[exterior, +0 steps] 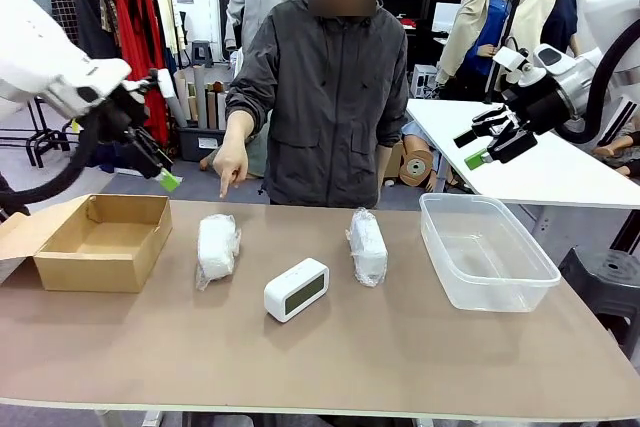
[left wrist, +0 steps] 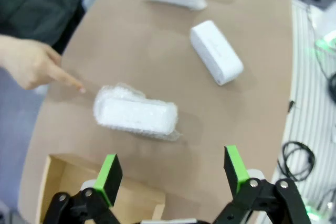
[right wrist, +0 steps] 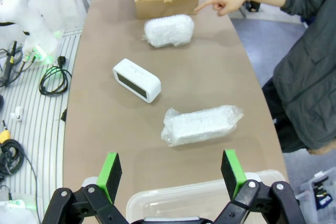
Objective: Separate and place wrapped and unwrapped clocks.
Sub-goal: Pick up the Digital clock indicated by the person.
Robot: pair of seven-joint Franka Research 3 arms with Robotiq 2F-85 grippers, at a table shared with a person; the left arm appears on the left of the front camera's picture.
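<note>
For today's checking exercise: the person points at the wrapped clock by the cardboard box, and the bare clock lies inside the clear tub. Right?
Wrong on one point: the front view shows the bare clock on the table, outside the clear tub. The pointing is as stated.

The brown surface [exterior: 400,357] carries, from the robot's left to its right, an open cardboard box [exterior: 95,272], a wrapped clock [exterior: 217,247], a bare white clock [exterior: 296,290] lying nearer the robot, a second wrapped clock [exterior: 368,245] and a clear plastic tub [exterior: 438,247], all apart.
</note>
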